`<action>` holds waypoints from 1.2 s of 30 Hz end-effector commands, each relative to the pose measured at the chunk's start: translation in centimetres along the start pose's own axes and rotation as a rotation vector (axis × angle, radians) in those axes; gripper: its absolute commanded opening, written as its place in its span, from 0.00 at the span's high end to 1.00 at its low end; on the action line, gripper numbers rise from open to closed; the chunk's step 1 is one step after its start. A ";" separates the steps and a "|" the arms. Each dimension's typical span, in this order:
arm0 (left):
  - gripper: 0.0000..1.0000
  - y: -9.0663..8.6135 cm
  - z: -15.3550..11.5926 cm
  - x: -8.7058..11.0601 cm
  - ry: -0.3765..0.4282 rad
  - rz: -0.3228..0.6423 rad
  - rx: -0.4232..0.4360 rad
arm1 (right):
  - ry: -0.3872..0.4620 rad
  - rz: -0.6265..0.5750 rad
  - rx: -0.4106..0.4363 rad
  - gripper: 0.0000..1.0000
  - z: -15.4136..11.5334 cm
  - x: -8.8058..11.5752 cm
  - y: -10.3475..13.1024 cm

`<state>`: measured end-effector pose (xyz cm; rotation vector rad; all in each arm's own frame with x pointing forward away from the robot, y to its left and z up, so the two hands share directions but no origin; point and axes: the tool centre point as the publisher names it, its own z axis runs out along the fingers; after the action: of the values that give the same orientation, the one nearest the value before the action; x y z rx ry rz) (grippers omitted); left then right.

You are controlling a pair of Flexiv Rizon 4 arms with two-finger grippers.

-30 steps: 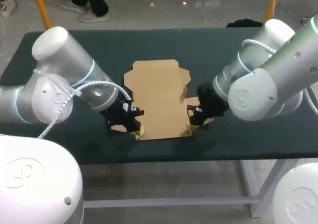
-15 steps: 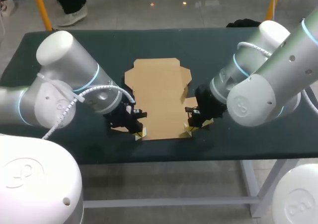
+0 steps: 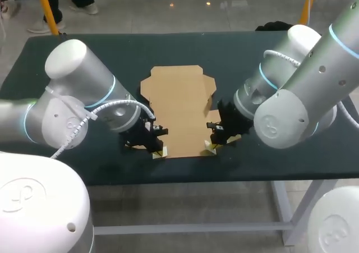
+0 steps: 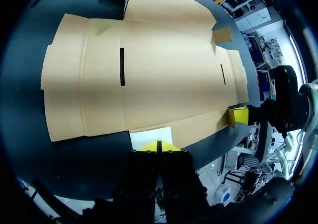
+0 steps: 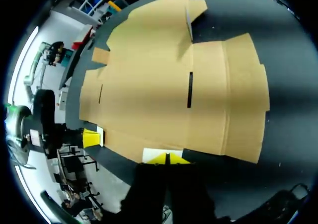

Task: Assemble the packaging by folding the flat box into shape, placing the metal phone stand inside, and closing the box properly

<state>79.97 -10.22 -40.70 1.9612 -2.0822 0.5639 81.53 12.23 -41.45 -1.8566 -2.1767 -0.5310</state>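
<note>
The flat cardboard box [image 3: 180, 110] lies unfolded in the middle of the dark table, with one side flap [image 3: 209, 99] raised a little on its right. My left gripper [image 3: 159, 152] is shut, its yellow tips pressed together at the box's near left corner. At the near right corner my right gripper [image 3: 210, 147] is shut the same way. In the left wrist view the left gripper [image 4: 159, 146] meets the near edge of the box [image 4: 149, 70], and my other arm's yellow tip [image 4: 239, 115] shows beside it. The right gripper [image 5: 167, 158] touches the box [image 5: 169, 85] likewise. No phone stand is in view.
The dark table [image 3: 73, 37] has bare room to the left, right and far side of the box. A black object [image 3: 275, 26] sits at the far right edge. The table's front edge [image 3: 185, 177] runs close behind both grippers.
Both grippers have slid a little inward along the box's near edge and toward the table's front. Both stayed shut. The box has kept its place.
</note>
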 end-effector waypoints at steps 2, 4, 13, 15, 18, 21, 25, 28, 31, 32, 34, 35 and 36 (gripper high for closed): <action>1.00 -0.1 0.8 0.2 -0.012 -0.005 0.010 | -0.026 -0.014 -0.025 1.00 0.8 0.5 -0.4; 1.00 -0.1 0.9 0.2 -0.014 -0.008 0.010 | -0.034 -0.018 -0.032 1.00 0.9 0.6 -0.5; 1.00 -0.4 1.7 0.1 -0.016 -0.018 0.000 | -0.056 -0.034 -0.051 1.00 1.8 0.5 -1.3; 1.00 -0.5 1.8 0.0 -0.016 -0.021 -0.002 | -0.055 -0.034 -0.050 1.00 2.1 0.4 -1.4; 1.00 -0.5 1.8 0.0 -0.015 -0.024 -0.001 | -0.055 -0.032 -0.052 1.00 2.5 0.2 -1.6; 1.00 -0.6 1.9 -0.1 -0.015 -0.027 -0.001 | -0.055 -0.029 -0.048 1.00 3.1 -0.2 -1.8; 1.00 -0.6 1.9 -0.2 -0.017 -0.032 -0.004 | -0.057 -0.023 -0.038 1.00 3.4 -0.5 -1.9; 1.00 -0.5 1.8 -0.2 -0.019 -0.034 -0.003 | -0.058 -0.021 -0.041 1.00 3.2 -0.5 -1.9; 1.00 -0.5 1.4 0.0 -0.026 -0.033 0.006 | -0.056 -0.023 -0.050 1.00 2.4 -0.4 -1.7; 1.00 -0.5 1.2 0.0 -0.029 -0.032 0.009 | -0.054 -0.024 -0.051 1.00 2.2 -0.4 -1.7; 1.00 -0.4 0.8 0.2 -0.035 -0.028 0.017 | -0.046 -0.029 -0.056 1.00 1.7 -0.4 -1.6; 1.00 -0.4 0.6 0.3 -0.037 -0.027 0.021 | -0.042 -0.032 -0.057 1.00 1.5 -0.4 -1.5; 1.00 -0.4 0.4 0.3 -0.040 -0.024 0.025 | -0.029 -0.038 -0.058 1.00 1.2 -0.4 -1.4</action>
<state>80.66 -10.62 -41.10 2.0062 -2.0709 0.5587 80.27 12.76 -42.63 -1.8847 -2.2526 -0.5655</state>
